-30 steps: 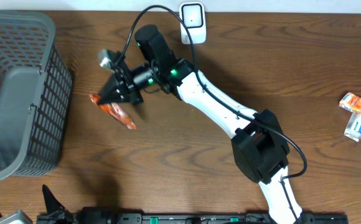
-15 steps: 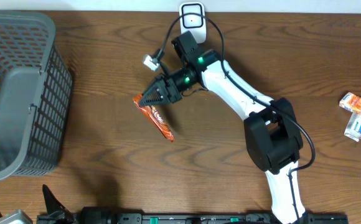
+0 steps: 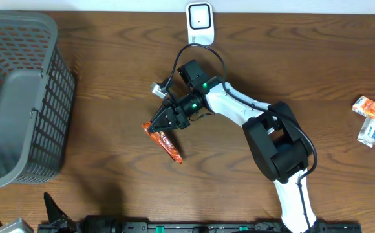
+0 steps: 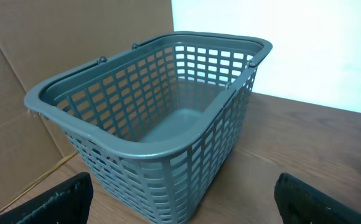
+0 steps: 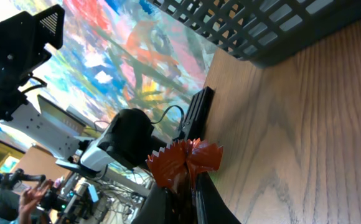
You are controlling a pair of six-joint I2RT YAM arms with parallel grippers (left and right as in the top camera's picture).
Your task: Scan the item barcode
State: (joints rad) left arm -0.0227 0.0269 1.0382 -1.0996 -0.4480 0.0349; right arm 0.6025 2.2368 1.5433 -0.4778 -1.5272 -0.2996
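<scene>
Overhead, the right tool point(image 3: 161, 123) is clamped shut on the upper end of an orange-red packet point(image 3: 169, 145). The packet slants from the tool toward the lower right, just left of frame centre. The white scanner point(image 3: 200, 15) sits at the top edge, well apart from the packet. The grey basket point(image 3: 19, 97) fills the left side, with bare table point(image 3: 110, 181) between it and the packet. In the left wrist view, the left tool point(image 4: 183, 202) stands wide open, holding nothing, facing the basket.
</scene>
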